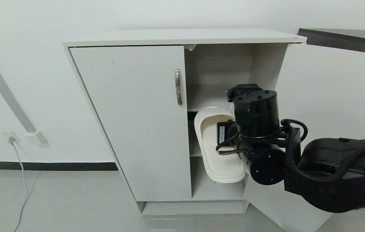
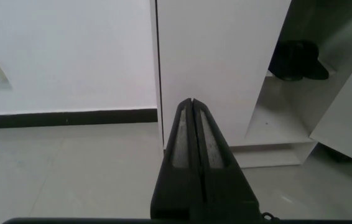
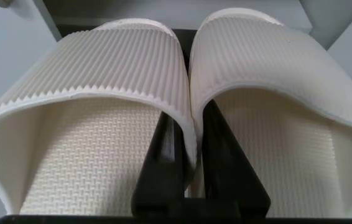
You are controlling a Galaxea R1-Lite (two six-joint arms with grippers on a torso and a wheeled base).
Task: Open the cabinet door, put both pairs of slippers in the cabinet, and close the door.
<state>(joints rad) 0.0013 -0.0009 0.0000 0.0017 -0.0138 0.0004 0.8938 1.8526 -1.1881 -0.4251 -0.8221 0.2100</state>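
Note:
The white cabinet [image 1: 182, 35] has its left door [image 1: 131, 122] closed and its right door [image 1: 330, 93] swung wide open. A pair of white slippers [image 1: 214, 164] hangs toe-up in the opening, in front of the middle shelf. My right gripper [image 1: 222, 137] is shut on them. In the right wrist view its black fingers [image 3: 163, 162] pinch the touching inner walls of the two slippers [image 3: 101, 68]. My left gripper [image 2: 191, 106] is shut on nothing, low over the floor and facing the cabinet's closed door. A dark shape [image 2: 297, 60] sits on a shelf inside; I cannot tell what it is.
A metal handle [image 1: 178, 87] runs down the closed door's edge. A wall socket with a cable [image 1: 10, 135] is at the left, below a slanted conduit. A grey surface [image 1: 343, 35] stands behind the open door. Bare tiled floor [image 1: 73, 206] lies in front.

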